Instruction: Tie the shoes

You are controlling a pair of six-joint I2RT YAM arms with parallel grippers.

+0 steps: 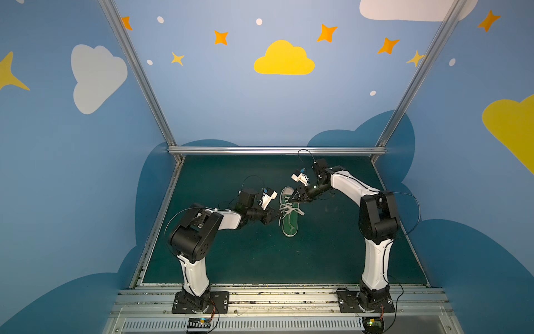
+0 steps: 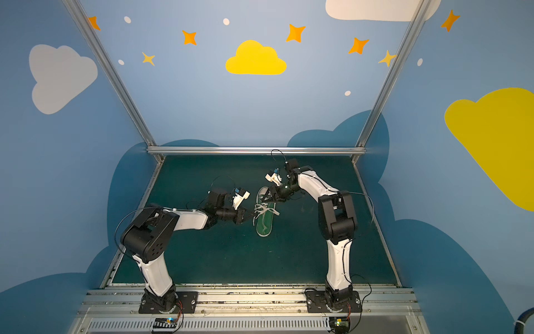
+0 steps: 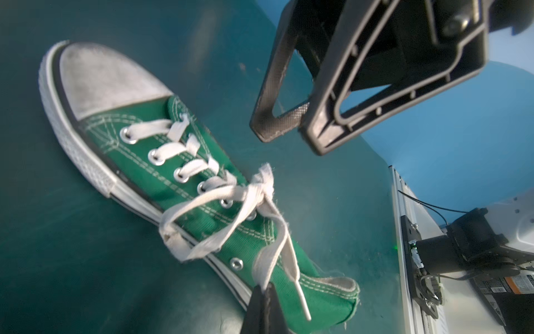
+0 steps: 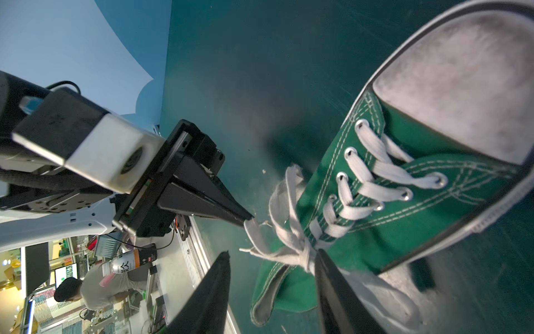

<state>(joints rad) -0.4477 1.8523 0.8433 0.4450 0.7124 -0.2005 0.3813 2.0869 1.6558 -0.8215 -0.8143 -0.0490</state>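
Nearest the camera head, a metal mounting rail (image 1: 277,297) is seen across the front, and beyond it a dark green mat (image 1: 231,260) is spread. On the middle of that mat a green sneaker (image 1: 290,224) is laid on its sole, with its heel toward the mounting rail and its white toe cap (image 1: 286,191) toward the back. Its white laces (image 3: 170,150) are crossed up the front and gathered into a loose knot (image 3: 261,185), with one loop (image 3: 173,228) draped over the sole edge on the side facing the left gripper (image 1: 278,213). That gripper is set at the shoe's left flank, level with the knot. Its jaws are pressed fully together on a lace strand (image 3: 268,260) running from the knot — the strand is pinched at the very tip, and an aglet end (image 3: 303,303) is seen lying free beside it. A little farther back, the right gripper (image 4: 271,257) is poised over the laced part of the shoe with its jaws roughly half apart. The knot is found just beside one finger (image 4: 326,274), yet nothing is clamped. Behind both, the mat is closed off by a far rail (image 1: 277,150) and a blue wall (image 1: 202,101) painted with clouds and stars.
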